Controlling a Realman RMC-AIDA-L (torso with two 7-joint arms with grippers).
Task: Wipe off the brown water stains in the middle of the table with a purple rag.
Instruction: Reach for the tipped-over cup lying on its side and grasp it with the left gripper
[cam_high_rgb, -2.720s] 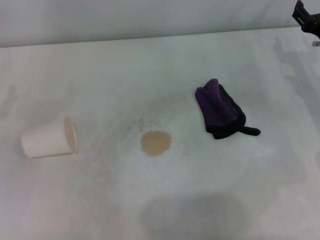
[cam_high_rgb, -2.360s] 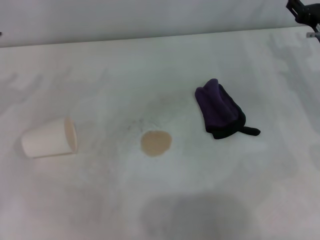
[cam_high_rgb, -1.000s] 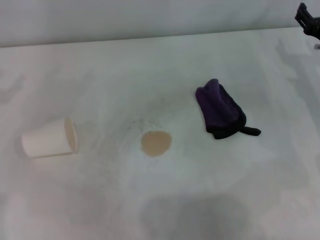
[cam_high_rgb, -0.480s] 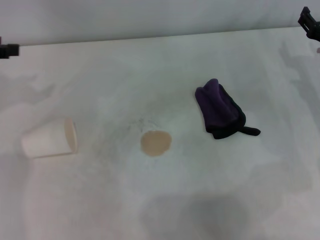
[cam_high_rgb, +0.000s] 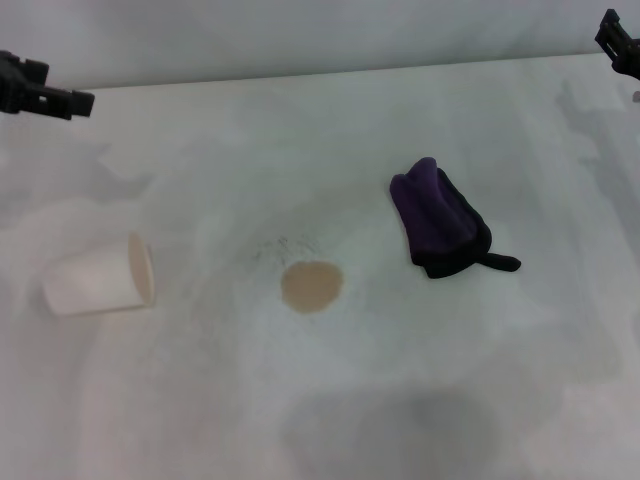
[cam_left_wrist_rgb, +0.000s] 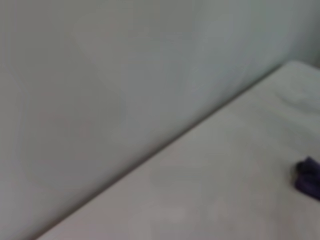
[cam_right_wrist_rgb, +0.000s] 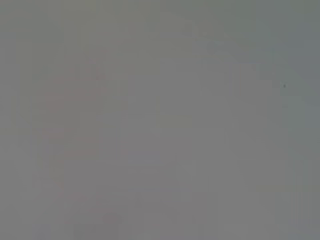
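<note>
A small round tan-brown stain (cam_high_rgb: 311, 286) sits undisturbed near the middle of the white table (cam_high_rgb: 330, 420), its outline intact, so by all appearances no wiping has begun. The purple rag (cam_high_rgb: 438, 220) lies bunched in a soft heap with black edging and a short black tail, near the stain on the robot's right and apart from it, free of any grip. Its loose, crumpled lie suggests it was simply dropped there, within reach of the right arm. The left wrist view catches only a dark purple sliver of the rag (cam_left_wrist_rgb: 308, 177) at its edge.

A white paper cup (cam_high_rgb: 98, 280) lies tipped on its side, tan inside showing, well to the left of the stain and likely its source.

The left gripper (cam_high_rgb: 62, 100) reaches in over the table's far left corner, far from both cup and stain; whether its fingers are parted or closed cannot be told. Only a sliver of the right gripper (cam_high_rgb: 618, 40) shows at the far right edge, beyond the rag and well clear of it, its finger state likewise impossible to judge.
</note>
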